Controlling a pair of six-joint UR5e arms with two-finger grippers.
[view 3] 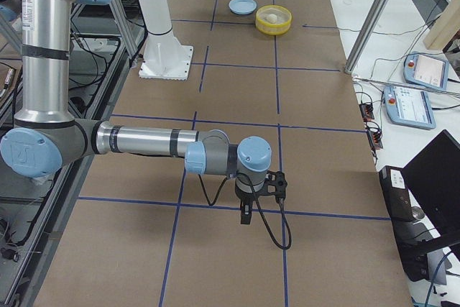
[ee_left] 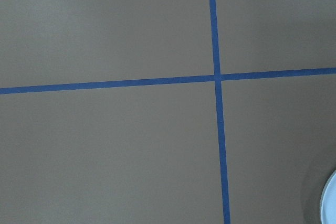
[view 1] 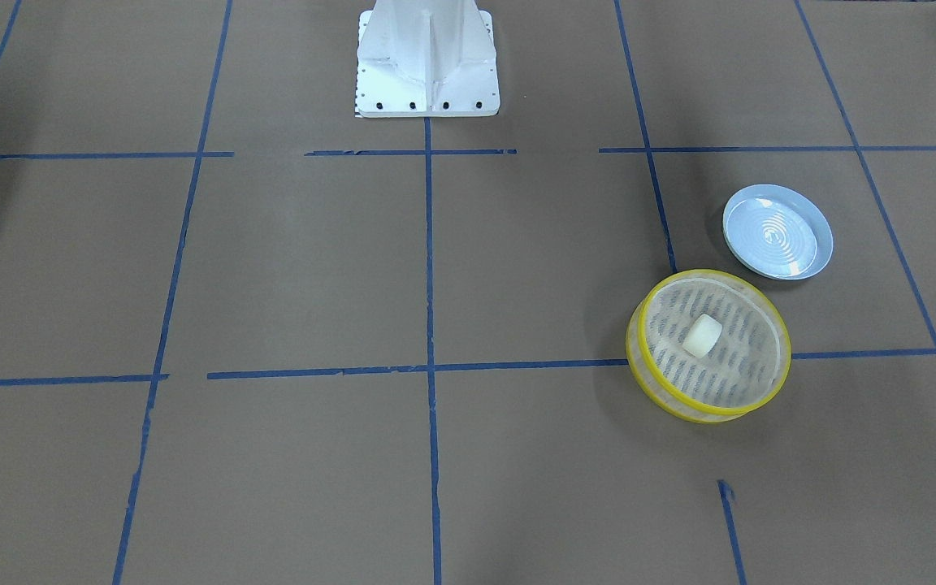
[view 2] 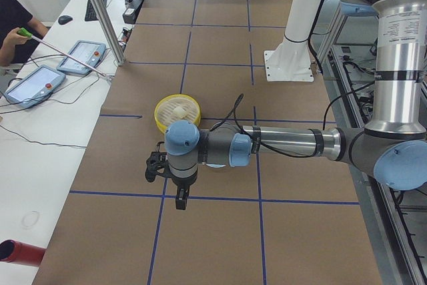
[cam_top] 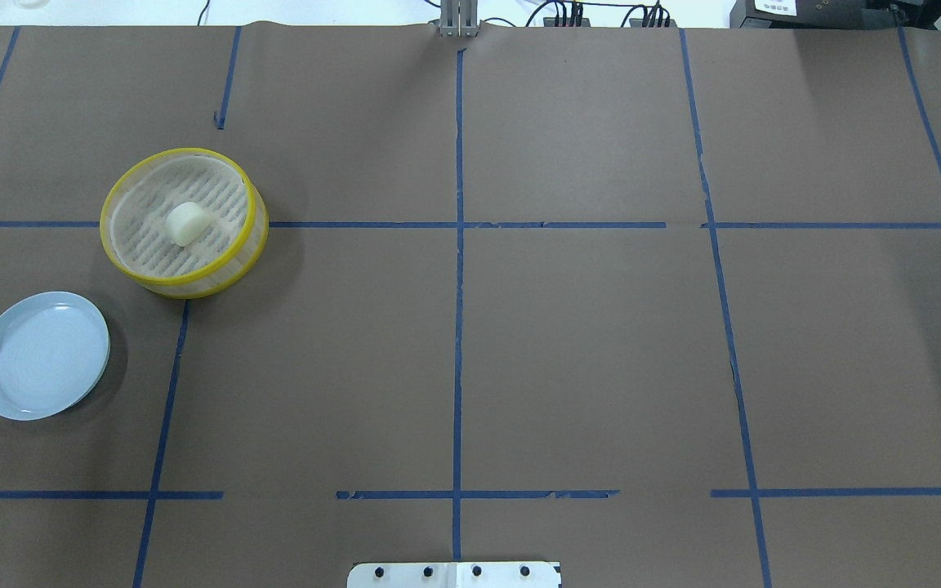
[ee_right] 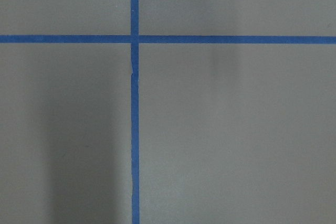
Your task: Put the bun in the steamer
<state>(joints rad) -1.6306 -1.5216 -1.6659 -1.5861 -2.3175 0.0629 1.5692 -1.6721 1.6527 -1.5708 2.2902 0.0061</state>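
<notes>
Cream-white and blocky, the bun [cam_top: 186,223] lies near the middle of the steamer [cam_top: 172,282], on its slotted floor, at the table's left side just beyond the pale blue plate [cam_top: 42,355]. By my reading the placing is done. The left arm is the nearer one: its forearm stretches level over the brown paper, wrist turned straight down, the left gripper [view 2: 179,199] hanging apart from the basket. The right gripper [view 3: 246,215] hangs likewise, well apart. Whether either pair of jaws stands apart or together, I cannot tell.
</notes>
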